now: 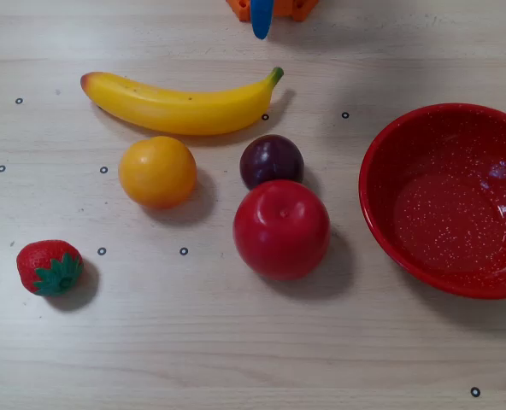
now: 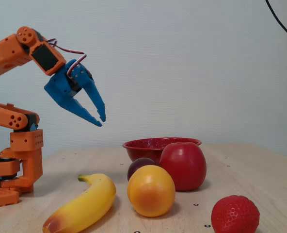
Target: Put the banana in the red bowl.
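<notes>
The yellow banana [image 1: 176, 104] lies flat on the wooden table at the back left in the overhead view, with its green stem pointing right. In the fixed view the banana [image 2: 83, 206] is at the front left. At the right stands the red bowl [image 1: 445, 213], speckled and with nothing in it; in the fixed view the red bowl [image 2: 153, 144] shows behind the apple. My blue gripper [image 2: 101, 121] hangs high above the table, well above the banana's stem end, its tips nearly together and holding nothing. Only the tip of the gripper [image 1: 260, 32] shows at the top edge of the overhead view.
An orange fruit [image 1: 157, 171], a dark plum [image 1: 271, 160] and a red apple [image 1: 280, 229] sit between the banana and the table's front. A strawberry [image 1: 49, 266] lies at the front left. The orange arm base [image 2: 17, 165] stands at the left of the fixed view.
</notes>
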Robot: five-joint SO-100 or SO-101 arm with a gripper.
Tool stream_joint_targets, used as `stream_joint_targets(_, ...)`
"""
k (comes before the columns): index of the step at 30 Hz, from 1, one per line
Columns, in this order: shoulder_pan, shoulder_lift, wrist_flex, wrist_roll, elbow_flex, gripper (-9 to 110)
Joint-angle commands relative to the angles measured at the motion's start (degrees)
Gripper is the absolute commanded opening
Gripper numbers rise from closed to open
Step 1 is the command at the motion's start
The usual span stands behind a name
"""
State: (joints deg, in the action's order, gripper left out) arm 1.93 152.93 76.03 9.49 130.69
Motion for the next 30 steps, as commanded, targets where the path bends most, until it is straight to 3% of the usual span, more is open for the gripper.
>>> stream_joint_targets(1,2.7,-2.2,-0.6,2.8,-6.9,0)
stream_joint_targets(12,11.2,-17.6,4.9,13.4,-19.2,0)
stream_joint_targets(23,19.9,-31.6,6.9,18.5,-20.0,0)
stream_joint_targets(30,24.4,-39.2,8.3,24.0,-21.7,9)
